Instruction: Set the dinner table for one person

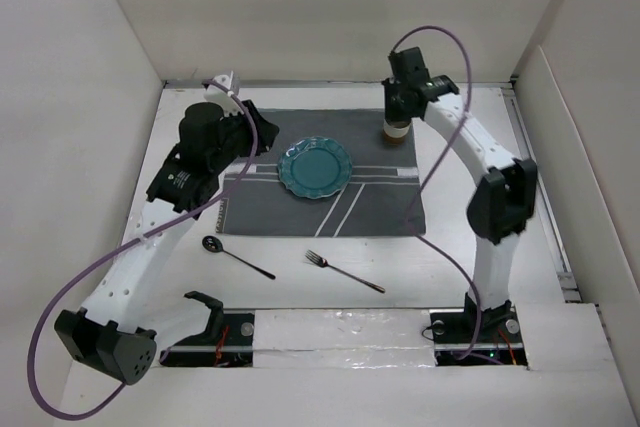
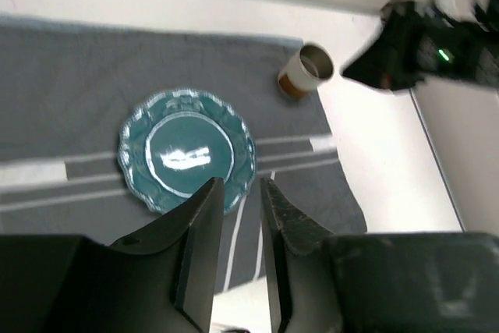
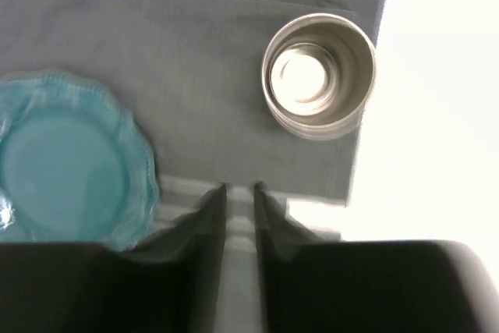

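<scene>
A teal plate lies in the middle of a dark grey striped placemat on the white dinner table. A metal cup stands upright at the placemat's far right corner. A dark spoon and fork lie on the table in front of the placemat. My right gripper hovers above the placemat just short of the cup, jaws nearly together, empty. My left gripper hangs over the placemat's left part, facing the plate, jaws nearly together, empty.
White walls enclose the table on the left, back and right. The right arm shows to the right of the cup in the left wrist view. The arm bases and a rail run along the near edge.
</scene>
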Controlling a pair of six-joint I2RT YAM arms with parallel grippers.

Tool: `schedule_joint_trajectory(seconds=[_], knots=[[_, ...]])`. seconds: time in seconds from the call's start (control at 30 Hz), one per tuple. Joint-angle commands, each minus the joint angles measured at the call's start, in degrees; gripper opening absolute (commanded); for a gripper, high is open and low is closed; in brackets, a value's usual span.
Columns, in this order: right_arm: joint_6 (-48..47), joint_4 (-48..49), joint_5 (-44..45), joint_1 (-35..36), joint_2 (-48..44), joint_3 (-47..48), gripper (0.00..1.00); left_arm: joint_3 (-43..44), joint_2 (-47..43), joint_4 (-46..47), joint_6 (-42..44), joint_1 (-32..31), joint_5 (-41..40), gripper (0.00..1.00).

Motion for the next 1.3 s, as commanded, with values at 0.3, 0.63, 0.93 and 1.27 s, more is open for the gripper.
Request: schedule_joint_trajectory(seconds=[0.3,0.63,0.93,1.27], knots=[[0.66,19.84,-14.2,20.96,-42.06,-51.46,0.0,13.83,2.56,-0.6,0.66,0.16,-3.01,0.0],[1.29,20.29,-13.43,33.63,-36.47,-61.25,0.55,21.91,3.79,-2.79,1.27,1.39,-4.85,0.19],[0.5,18.52,-12.9,39.51,-25.82,-58.0,0.56,21.66,3.61,-2.09,0.75,1.39,-4.59,0.23],[5.32,18.01,-4.04,42.33,-20.72,-57.21,0.44,19.72,1.94,-1.83,0.74,1.91,-4.5,0.24]])
